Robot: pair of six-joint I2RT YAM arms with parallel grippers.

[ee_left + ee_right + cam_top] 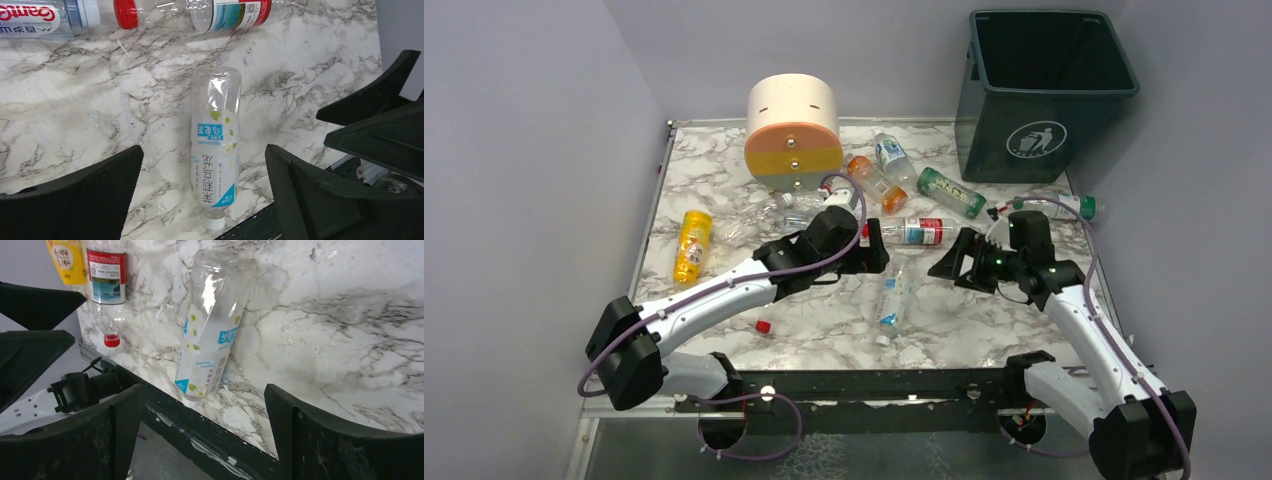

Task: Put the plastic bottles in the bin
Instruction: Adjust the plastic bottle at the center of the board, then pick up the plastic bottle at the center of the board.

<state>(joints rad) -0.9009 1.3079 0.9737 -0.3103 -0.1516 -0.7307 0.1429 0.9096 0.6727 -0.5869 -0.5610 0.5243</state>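
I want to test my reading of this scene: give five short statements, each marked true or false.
1. The bin stands upright at the far right. True.
2. The left jaws hold a bottle. False: they stand open and empty.
3. A yellow bottle lies near the left edge of the table. True.
4. The loose red cap lies inside the bin. False: the red cap lies on the table.
5. The cream drawer unit stands at the near edge. False: the drawer unit stands at the far edge.
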